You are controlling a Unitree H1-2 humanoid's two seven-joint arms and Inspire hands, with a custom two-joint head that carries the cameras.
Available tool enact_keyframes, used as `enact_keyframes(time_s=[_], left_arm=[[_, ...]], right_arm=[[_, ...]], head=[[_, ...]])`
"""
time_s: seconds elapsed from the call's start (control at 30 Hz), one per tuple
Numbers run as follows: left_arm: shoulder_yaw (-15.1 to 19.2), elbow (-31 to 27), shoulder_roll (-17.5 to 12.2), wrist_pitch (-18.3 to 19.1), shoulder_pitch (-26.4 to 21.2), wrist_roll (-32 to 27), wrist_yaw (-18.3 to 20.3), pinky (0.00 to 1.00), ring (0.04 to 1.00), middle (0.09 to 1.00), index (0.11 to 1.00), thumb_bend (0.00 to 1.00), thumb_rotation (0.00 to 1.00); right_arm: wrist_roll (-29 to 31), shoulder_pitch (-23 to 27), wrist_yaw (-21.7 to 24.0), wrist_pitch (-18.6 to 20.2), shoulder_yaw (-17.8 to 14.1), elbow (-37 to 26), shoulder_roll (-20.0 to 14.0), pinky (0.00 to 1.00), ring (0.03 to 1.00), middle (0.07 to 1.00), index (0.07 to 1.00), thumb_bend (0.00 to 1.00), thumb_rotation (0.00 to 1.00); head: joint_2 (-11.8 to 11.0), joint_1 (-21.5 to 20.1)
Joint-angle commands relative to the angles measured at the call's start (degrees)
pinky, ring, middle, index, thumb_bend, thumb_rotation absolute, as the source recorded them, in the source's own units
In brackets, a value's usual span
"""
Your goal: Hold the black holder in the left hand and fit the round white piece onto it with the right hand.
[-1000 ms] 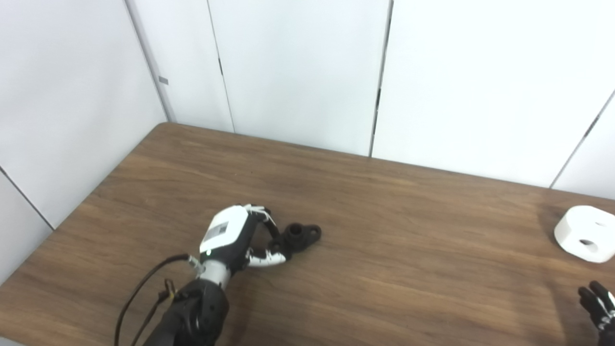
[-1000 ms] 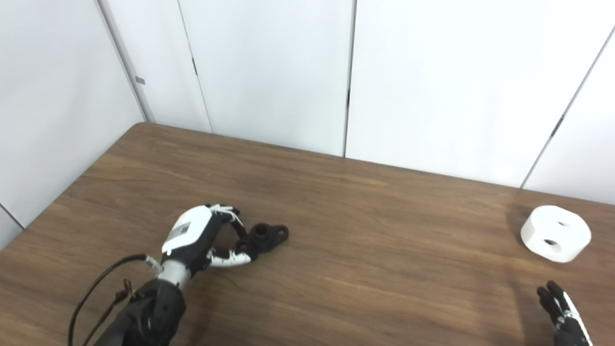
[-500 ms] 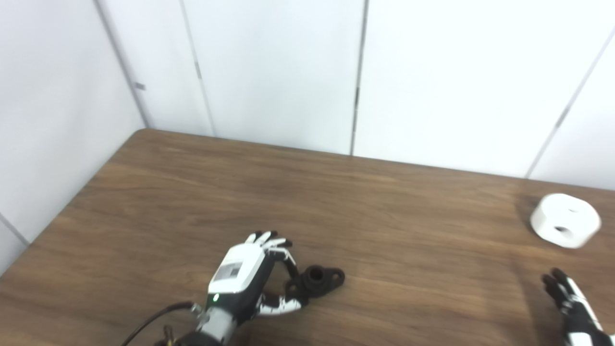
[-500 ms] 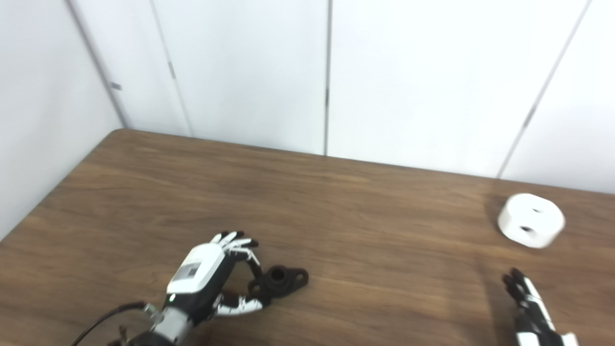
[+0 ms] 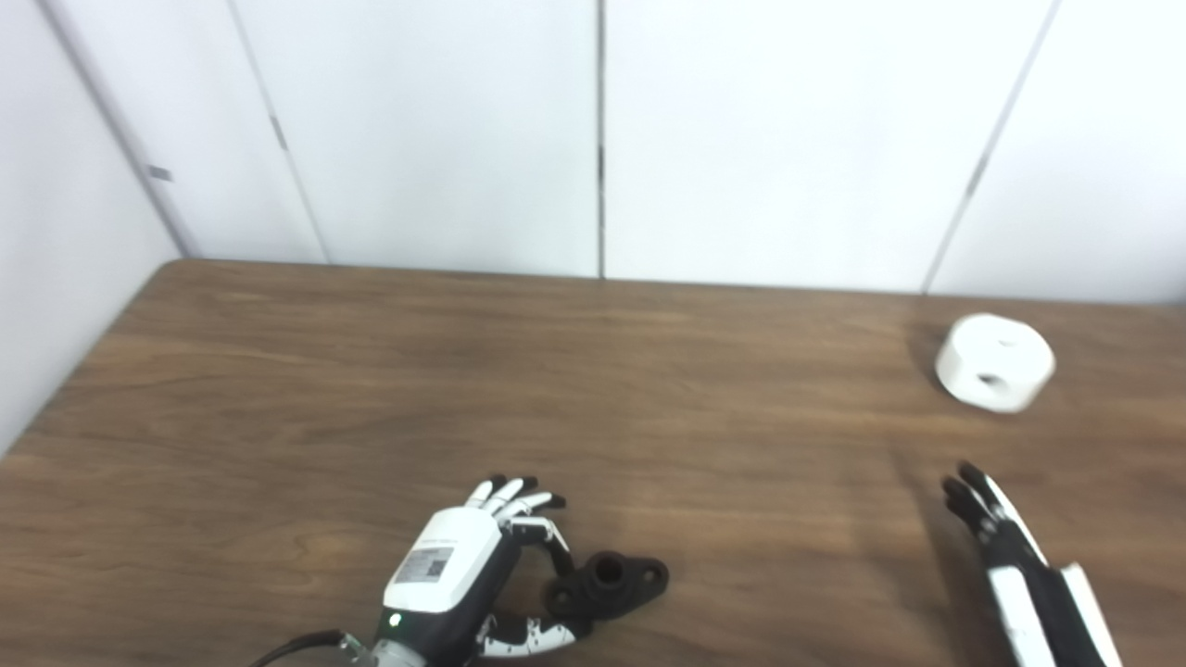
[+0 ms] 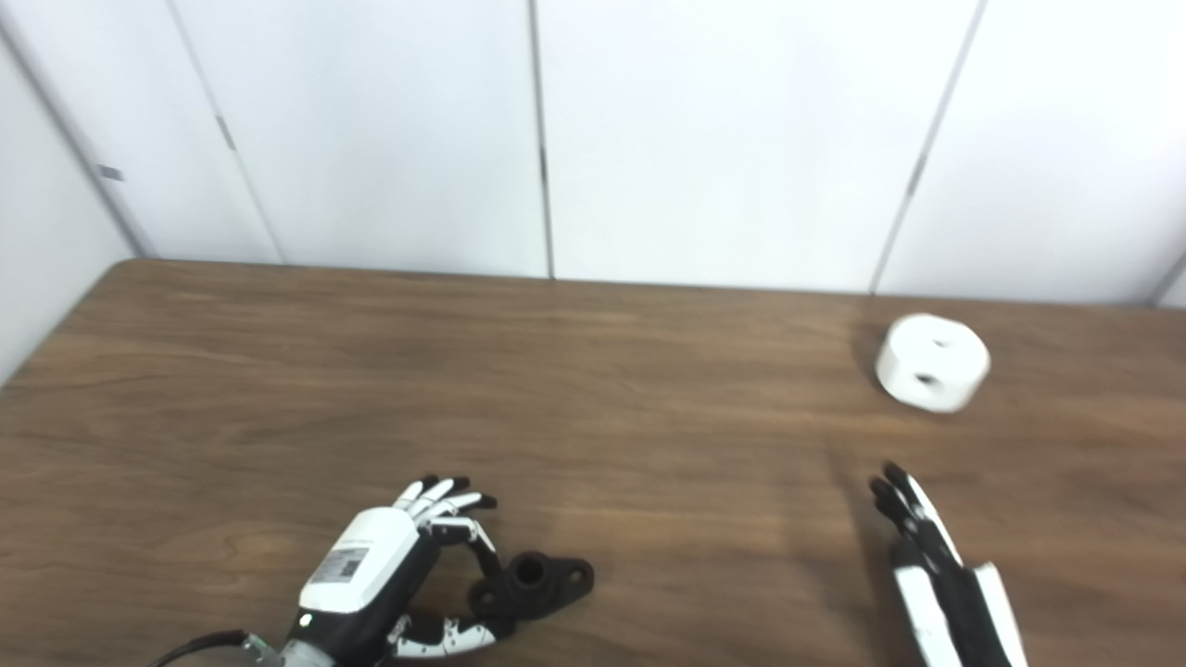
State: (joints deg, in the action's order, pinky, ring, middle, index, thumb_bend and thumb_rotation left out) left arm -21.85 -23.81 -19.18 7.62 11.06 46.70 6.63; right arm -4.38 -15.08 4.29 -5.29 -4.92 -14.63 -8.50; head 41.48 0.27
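Note:
The black holder is held above the wooden table near its front edge. My left hand is just left of it, with one curled finger and the thumb closed on the holder's left end and the other fingers stretched out. The round white piece, with holes in its top and side, lies at the far right of the table, close to the wall. My right hand is open and empty, fingers straight and pointing towards the white piece, well short of it. Both hands also show in the right eye view, left and right.
White wall panels rise directly behind the table's back edge. The table's left edge runs close to the side wall. A black cable trails from my left wrist at the bottom edge.
The camera has swung to the right, shifting the whole picture. My right hand has hardly moved but is more fully in view. My left hand keeps its pinch on the holder.

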Motion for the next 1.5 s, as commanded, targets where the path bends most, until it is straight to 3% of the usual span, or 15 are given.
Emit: enact_keyframes(time_s=[0.0, 0.13, 0.63, 0.77, 0.9, 1.07, 1.27, 1.37, 1.47], left_arm=[[-2.1, 1.1, -0.1, -1.9, 0.8, -0.6, 3.6, 1.0, 0.965, 0.871, 0.49, 0.51, 0.04], [-2.7, 1.8, 0.8, -2.2, 0.6, -0.7, 3.6, 1.0, 0.959, 0.865, 0.489, 0.51, 0.04], [-1.3, 7.7, 4.6, -4.6, -0.5, 0.7, -2.0, 1.0, 0.932, 0.851, 0.49, 0.51, 0.04], [-0.6, 9.4, 4.8, -5.6, -1.5, 0.5, -3.4, 0.98, 0.924, 0.844, 0.49, 0.51, 0.04], [0.1, 10.4, 4.8, -6.0, -2.5, 0.1, -3.4, 0.97, 0.919, 0.84, 0.49, 0.51, 0.04], [0.4, 11.3, 4.7, -7.2, -2.7, -0.3, -4.0, 0.96, 0.914, 0.834, 0.489, 0.51, 0.04], [0.7, 12.3, 4.9, -8.6, -3.0, -0.4, -5.2, 0.94, 0.904, 0.826, 0.488, 0.52, 0.04], [0.6, 12.7, 4.8, -8.9, -3.4, -0.2, -5.0, 0.94, 0.907, 0.828, 0.488, 0.52, 0.04], [0.6, 13.3, 5.0, -9.0, -3.8, -0.1, -4.9, 0.94, 0.905, 0.828, 0.488, 0.52, 0.04]], right_arm=[[-0.2, -0.4, -0.7, 0.4, 0.3, -2.3, 0.9, 1.0, 0.928, 0.908, 0.937, 0.53, 1.0], [-1.0, -0.5, -1.4, 1.8, 0.8, -3.2, 1.0, 0.99, 0.923, 0.906, 0.934, 0.55, 1.0], [0.0, 0.1, -2.2, 2.9, 1.6, -3.5, 0.7, 0.99, 0.928, 0.906, 0.937, 0.53, 1.0], [-3.0, 0.3, -2.8, 2.9, 2.4, -3.6, 0.6, 0.94, 0.927, 0.906, 0.937, 0.54, 0.89], [-5.2, 0.6, -3.4, 3.9, 2.8, -3.9, 0.6, 0.94, 0.928, 0.907, 0.94, 0.55, 0.82], [-6.9, 1.1, -3.7, 5.8, 2.8, -5.5, -0.1, 0.96, 0.945, 0.919, 0.946, 0.59, 0.65], [-7.9, 3.2, -4.2, 8.1, 0.9, -7.1, -1.7, 0.97, 0.946, 0.918, 0.939, 0.66, 0.46], [-7.2, 4.9, -3.8, 9.5, -0.7, -7.8, -2.8, 0.99, 0.949, 0.918, 0.929, 0.7, 0.41], [-8.7, 7.2, -3.8, 12.1, -2.1, -8.7, -4.6, 0.93, 0.934, 0.927, 0.914, 0.73, 0.39]], head=[[0.3, -0.6], [0.8, -1.8], [0.7, -4.4], [0.3, -5.6], [-0.3, -7.3], [-1.3, -9.5], [-2.0, -11.2], [-2.4, -11.7], [-2.9, -12.2]])
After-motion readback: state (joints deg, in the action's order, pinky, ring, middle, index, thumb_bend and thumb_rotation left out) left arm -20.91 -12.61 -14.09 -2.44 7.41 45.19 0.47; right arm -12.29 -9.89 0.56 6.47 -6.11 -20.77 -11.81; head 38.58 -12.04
